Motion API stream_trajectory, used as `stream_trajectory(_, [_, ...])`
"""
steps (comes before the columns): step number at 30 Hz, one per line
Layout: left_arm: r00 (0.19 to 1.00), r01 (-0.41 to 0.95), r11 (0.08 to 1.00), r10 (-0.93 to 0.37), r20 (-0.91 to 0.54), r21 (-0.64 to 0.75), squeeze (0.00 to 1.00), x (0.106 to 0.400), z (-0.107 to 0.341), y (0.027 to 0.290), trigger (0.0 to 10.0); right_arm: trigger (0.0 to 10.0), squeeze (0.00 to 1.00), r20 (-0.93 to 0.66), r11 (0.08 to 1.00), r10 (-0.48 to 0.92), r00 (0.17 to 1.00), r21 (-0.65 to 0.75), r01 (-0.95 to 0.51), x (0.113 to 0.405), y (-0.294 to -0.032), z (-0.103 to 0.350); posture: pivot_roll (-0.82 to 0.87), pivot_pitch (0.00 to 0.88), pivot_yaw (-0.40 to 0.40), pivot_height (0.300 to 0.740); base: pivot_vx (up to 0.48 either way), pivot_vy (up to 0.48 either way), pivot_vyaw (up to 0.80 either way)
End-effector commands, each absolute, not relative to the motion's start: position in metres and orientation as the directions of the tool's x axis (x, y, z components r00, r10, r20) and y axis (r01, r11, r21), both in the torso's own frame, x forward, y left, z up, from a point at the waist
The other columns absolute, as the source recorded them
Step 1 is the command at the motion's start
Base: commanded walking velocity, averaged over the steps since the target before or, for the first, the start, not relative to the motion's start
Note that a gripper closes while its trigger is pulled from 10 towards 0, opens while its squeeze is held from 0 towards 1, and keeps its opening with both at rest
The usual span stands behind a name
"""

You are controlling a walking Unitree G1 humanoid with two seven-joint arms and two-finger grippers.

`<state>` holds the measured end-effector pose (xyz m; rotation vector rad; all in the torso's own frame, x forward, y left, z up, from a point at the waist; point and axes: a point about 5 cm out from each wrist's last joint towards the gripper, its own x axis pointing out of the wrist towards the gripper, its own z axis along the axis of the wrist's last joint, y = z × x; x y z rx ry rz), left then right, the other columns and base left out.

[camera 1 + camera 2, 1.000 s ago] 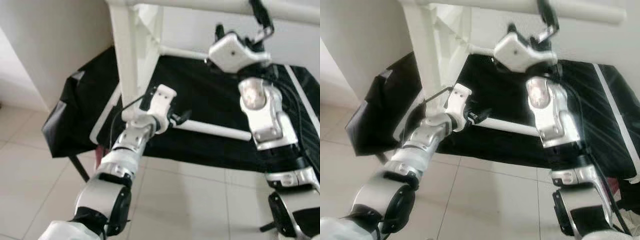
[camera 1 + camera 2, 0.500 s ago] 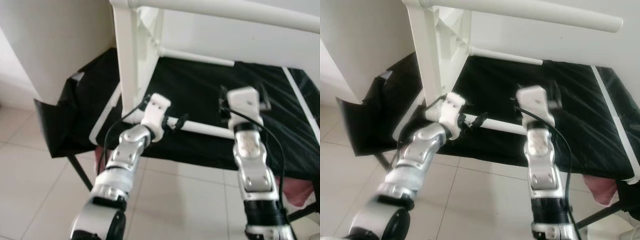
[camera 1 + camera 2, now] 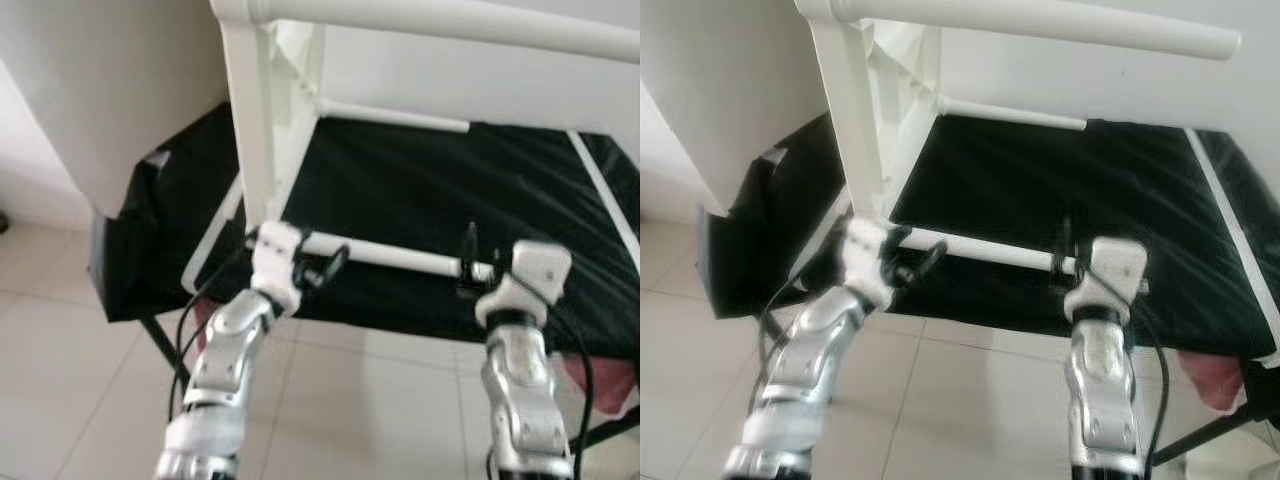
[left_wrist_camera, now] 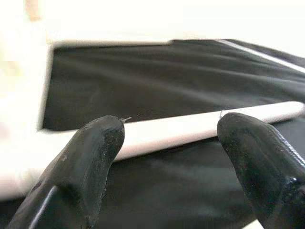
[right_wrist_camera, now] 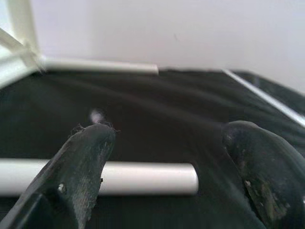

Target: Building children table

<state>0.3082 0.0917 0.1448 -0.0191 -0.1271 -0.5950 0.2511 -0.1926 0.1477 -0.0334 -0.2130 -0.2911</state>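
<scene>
Nearest, both pincers gape at the low rail (image 3: 400,256) — left pincer (image 3: 325,268) near its joint with the leg (image 3: 255,130), right pincer (image 3: 470,262) at its free end. Beyond lie the black worktop (image 3: 420,190) and far rail (image 3: 395,114). Frame partly built; free ends remain unjoined.

My arms are silver segmented metal with loose black cables; white wrist housings; left gripper (image 3: 325,268) and right gripper (image 3: 468,262) have long, rounded, scuffed matte-black fingers (image 5: 86,157).
</scene>
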Motion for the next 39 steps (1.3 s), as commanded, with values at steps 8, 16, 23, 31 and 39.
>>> stream_trajectory(8, [0.861,0.491,0.870,-0.479,0.170,-0.034,0.00,0.297,0.143,0.105,10.0,10.0,0.00,0.141,0.969,-0.243,0.960,-0.004,0.246,0.240,-0.190,0.136,0.03,0.000,0.016,0.740,0.000,0.000,0.00])
stream_trajectory(16, [0.911,0.403,0.912,-0.391,0.130,-0.078,0.00,0.283,0.131,0.129,10.0,10.0,0.00,0.211,0.989,-0.124,0.970,-0.051,0.137,0.224,-0.175,0.135,0.04,0.000,0.022,0.740,0.000,0.000,0.00])
stream_trajectory(23, [0.886,0.454,0.889,-0.445,0.129,-0.053,0.00,0.272,0.129,0.121,10.0,10.0,0.00,0.203,0.995,-0.077,0.976,-0.045,0.088,0.223,-0.169,0.127,0.06,0.000,0.011,0.740,0.000,0.000,0.00])
stream_trajectory(31, [0.851,0.518,0.855,-0.512,0.120,-0.026,0.00,0.273,0.128,0.114,10.0,10.0,0.00,0.215,0.988,-0.138,0.967,-0.039,0.150,0.220,-0.177,0.131,0.02,0.000,0.023,0.740,0.000,0.000,0.00])
stream_trajectory(39, [0.835,0.545,0.838,-0.540,0.110,-0.027,0.00,0.279,0.130,0.103,10.0,10.0,0.00,0.216,0.983,-0.167,0.962,-0.035,0.179,0.216,-0.183,0.129,0.01,0.000,0.029,0.740,0.000,0.000,-0.62])
